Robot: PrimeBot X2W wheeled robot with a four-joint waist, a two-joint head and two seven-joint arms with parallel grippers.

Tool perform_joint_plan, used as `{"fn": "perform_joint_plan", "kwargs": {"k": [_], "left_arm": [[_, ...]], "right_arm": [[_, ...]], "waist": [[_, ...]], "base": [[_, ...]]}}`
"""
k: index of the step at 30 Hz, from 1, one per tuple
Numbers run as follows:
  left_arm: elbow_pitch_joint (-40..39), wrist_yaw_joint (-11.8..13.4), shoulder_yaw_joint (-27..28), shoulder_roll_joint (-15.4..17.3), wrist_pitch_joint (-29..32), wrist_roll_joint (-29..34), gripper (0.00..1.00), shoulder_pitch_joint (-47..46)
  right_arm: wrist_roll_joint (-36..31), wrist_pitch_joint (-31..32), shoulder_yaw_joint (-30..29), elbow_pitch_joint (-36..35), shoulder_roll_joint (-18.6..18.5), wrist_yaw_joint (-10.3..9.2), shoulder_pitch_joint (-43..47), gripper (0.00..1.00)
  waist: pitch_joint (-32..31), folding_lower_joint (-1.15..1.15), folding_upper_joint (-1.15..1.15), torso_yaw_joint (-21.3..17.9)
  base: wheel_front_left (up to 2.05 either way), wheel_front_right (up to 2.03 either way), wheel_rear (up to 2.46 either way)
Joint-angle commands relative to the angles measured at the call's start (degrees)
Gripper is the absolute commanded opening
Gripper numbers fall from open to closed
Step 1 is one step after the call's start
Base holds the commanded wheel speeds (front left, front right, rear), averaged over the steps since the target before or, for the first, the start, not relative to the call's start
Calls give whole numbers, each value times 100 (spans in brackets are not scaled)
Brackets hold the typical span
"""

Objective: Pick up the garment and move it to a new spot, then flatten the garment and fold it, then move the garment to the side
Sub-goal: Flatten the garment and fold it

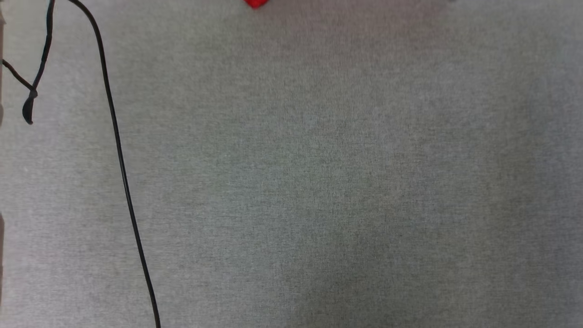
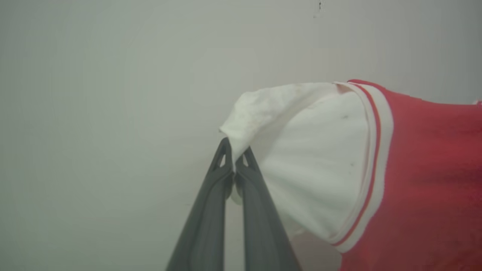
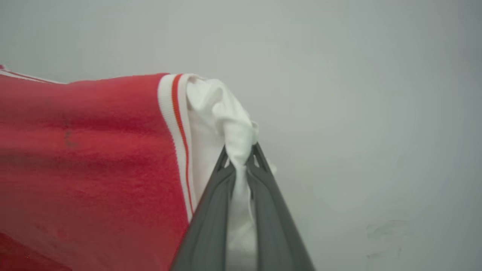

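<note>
L gripper (image 2: 234, 150) is pinched tight on the edge of one white sleeve (image 2: 308, 150) of the red T-shirt (image 2: 425, 169). R gripper (image 3: 240, 152) is clamped on a bunched bit of the other white sleeve (image 3: 211, 109), w/ red-and-white stripe trim (image 3: 177, 124) just beside it. Shirt hangs stretched btwn the two grippers vs a plain pale backdrop; in head view its red tip (image 1: 255, 2) pokes in at top edge, above a grey cloth surface (image 1: 319, 182) w/ a black cable (image 1: 119, 150) trailing down the L side.

A bare test room (seemingly); plain pale wall (image 2: 113, 75) beyond the left gripper (image 2: 234, 152); grey cloth surface (image 1: 319, 182), loose black cable (image 1: 119, 150).
</note>
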Motion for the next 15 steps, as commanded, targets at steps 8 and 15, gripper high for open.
{"fn": "perform_joint_plan", "kwargs": {"k": [8, 15], "left_arm": [[874, -352, -117, -221, -74, -216, 0, 106], [1282, -459, -263, -450, -87, -546, 0, 619]], "right_arm": [[166, -502, 132, 925, 273, -9, 27, 0], [489, -884, 320, 1647, 388, -9, 567, 0]], "waist": [[574, -1, 0, -26], [495, -1, 0, 16]], "base": [[0, 0, 0], [0, 0, 0]]}}
